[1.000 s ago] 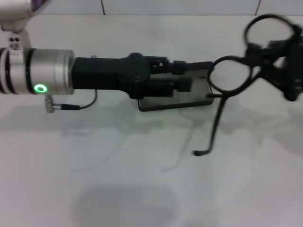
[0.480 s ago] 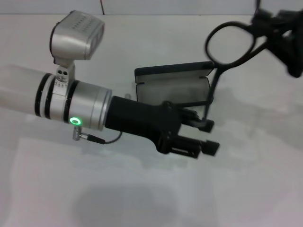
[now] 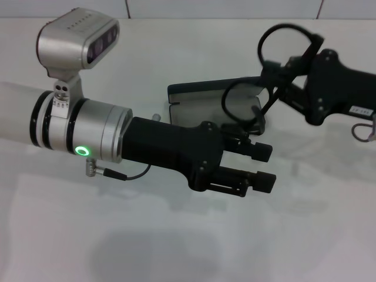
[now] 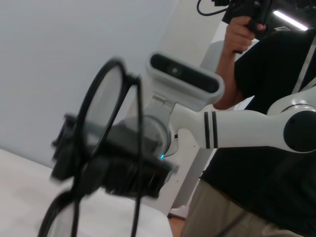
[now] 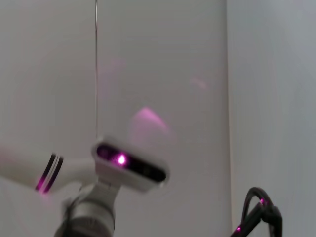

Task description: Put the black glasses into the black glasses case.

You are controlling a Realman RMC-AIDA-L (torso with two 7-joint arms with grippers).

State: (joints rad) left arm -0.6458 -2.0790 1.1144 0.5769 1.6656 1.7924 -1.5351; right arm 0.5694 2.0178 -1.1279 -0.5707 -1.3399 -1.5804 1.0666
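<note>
The left arm reaches in from the worktop's left edge, nearly level and angled slightly toward the near edge. Its white forearm ends in a brushed-silver wrist collar with a glowing green ring; a boxy silver camera housing [image 3: 77, 40] stands on a bracket above it. Past the collar comes a matte black body, and the left gripper [image 3: 261, 166] points right with its two blunt black fingers spread, one above the other, nothing between them. It hovers just in front of the black glasses case [image 3: 215, 108].

The case lies open near the middle of the white, smooth worktop [image 3: 176, 247], toward the far edge. It is a rounded-corner rectangle with a dark rim and pale grey lining, its near part hidden behind the left gripper's body.

Over the case's right end hang the black glasses [image 3: 276, 64], thin dark wire rims with clear round lenses, tilted so one lens stands high and the other dips over the lining. The right gripper [image 3: 288, 79], chunky matte black, comes in from the right edge sloping slightly up leftward and pinches the frame around its bridge. In the left wrist view the glasses [image 4: 101, 143] show close, rims and a slim temple arm crossing the dark gripper behind.
</note>
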